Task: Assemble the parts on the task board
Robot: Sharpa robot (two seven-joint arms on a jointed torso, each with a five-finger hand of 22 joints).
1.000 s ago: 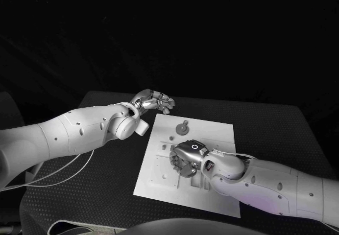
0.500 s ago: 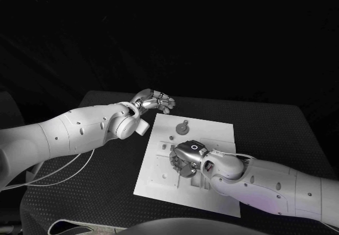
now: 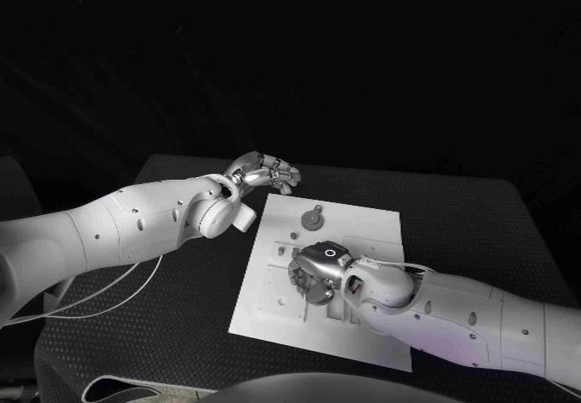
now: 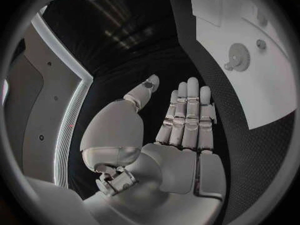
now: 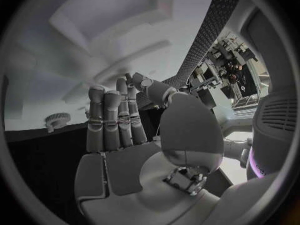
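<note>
The white task board (image 3: 363, 227) lies in the middle of the black table. A round gear-like part (image 3: 314, 220) stands near its far edge, and small parts sit in slots by my right hand. My right hand (image 3: 317, 270) is bent down over the board's middle, fingertips above its surface. In the right wrist view its fingers (image 5: 112, 120) lie straight and together with the thumb close beside them; I cannot tell whether a part is between them. My left hand (image 3: 269, 174) hovers beyond the board's far left corner, fingers (image 4: 187, 115) straight and apart from the thumb, holding nothing.
The board (image 4: 262, 80) and the gear (image 4: 237, 54) appear in the left wrist view; the gear (image 5: 57, 120) also appears past my right hand. Black table (image 3: 472, 210) surrounds the board. White cables (image 3: 109, 294) hang under the left arm.
My right hand has crept slightly toward the board's left side, still hovering low over it. The left hand has not moved.
</note>
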